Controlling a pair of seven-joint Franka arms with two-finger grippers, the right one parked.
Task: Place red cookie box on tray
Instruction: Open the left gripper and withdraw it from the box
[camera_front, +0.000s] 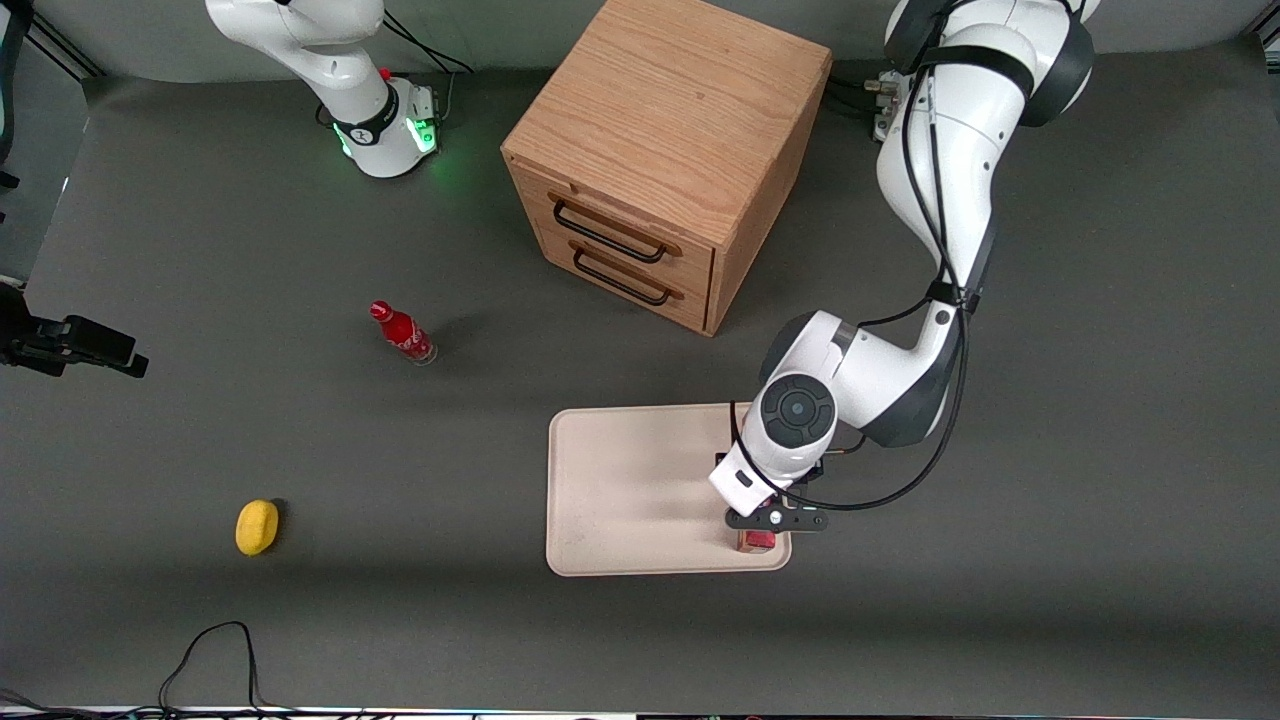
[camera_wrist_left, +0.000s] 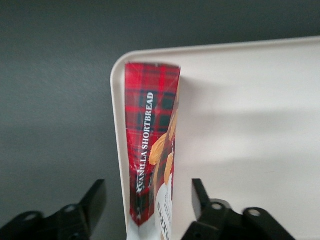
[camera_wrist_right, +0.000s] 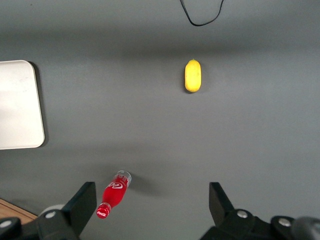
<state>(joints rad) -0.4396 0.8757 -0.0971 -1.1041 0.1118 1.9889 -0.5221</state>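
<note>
The red cookie box (camera_wrist_left: 150, 145), tartan red with cookie pictures and a white label end, rests on the cream-white tray (camera_wrist_left: 250, 125) along its rim at the working arm's end. In the front view only a small red part of the box (camera_front: 758, 541) shows under the wrist, at the tray (camera_front: 620, 480) corner nearest the camera. My left gripper (camera_wrist_left: 147, 184) straddles the box's label end. It is open, with a gap between each black finger (camera_wrist_left: 96, 197) and the box. In the front view the gripper (camera_front: 775, 522) hangs just above that corner.
A wooden two-drawer cabinet (camera_front: 660, 150) stands farther from the camera than the tray. A small red bottle (camera_front: 403, 335) and a yellow oval object (camera_front: 257, 526) lie toward the parked arm's end. A black cable (camera_front: 215, 650) loops near the table's front edge.
</note>
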